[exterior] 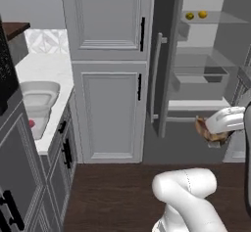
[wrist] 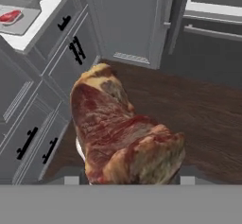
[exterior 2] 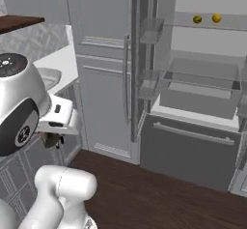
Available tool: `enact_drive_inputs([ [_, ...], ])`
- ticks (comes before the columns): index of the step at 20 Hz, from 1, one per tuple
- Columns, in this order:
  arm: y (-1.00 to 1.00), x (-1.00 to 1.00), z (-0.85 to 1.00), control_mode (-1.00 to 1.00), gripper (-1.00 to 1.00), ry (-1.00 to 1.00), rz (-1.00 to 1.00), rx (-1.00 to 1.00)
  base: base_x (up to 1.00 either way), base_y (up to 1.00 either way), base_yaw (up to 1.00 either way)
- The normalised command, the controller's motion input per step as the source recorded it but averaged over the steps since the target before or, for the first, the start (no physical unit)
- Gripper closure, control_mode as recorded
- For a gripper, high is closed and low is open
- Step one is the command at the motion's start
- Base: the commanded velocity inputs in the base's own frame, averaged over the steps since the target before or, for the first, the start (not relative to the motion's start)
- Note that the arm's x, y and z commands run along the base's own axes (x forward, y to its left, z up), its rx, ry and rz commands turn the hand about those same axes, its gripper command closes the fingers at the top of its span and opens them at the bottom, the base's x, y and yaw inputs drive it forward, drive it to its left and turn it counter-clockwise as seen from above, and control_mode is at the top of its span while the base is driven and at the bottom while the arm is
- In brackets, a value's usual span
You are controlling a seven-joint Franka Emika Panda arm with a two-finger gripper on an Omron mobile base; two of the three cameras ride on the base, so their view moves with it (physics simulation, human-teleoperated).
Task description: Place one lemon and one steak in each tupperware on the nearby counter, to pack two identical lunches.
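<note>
A: Steak (wrist: 125, 138), the dark one with pale fat edges, sits right in the claw (exterior: 214, 137), clenched between its jaws and held in the air over the brown floor (exterior: 122, 187).

B: And the other?

A: Red steak (wrist: 10, 16) lies in the flat tray (wrist: 21, 25) on the counter (exterior: 46, 69), well apart from the claw. The tub (exterior: 37, 95) is beside that tray.

B: Lemons?

A: Both lemons (exterior 2: 197, 19) rest on a fridge shelf (exterior 2: 207, 24), side by side.

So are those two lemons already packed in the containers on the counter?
No, both lemons sit on an upper shelf of the open fridge, far from the tupperwares.
</note>
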Motion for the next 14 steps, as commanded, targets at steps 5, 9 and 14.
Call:
enact_drive_inputs([
  [5,0.0,0.0,0.0,1.0,1.0,0.0,0.0,0.0,0.94,0.15,0.19],
  [9,0.0,0.0,0.0,1.0,1.0,0.0,0.0,0.0,1.0,0.37,0.22],
  [14,0.0,0.0,0.0,1.0,1.0,0.0,0.0,0.0,0.37,0.88,0.2],
])
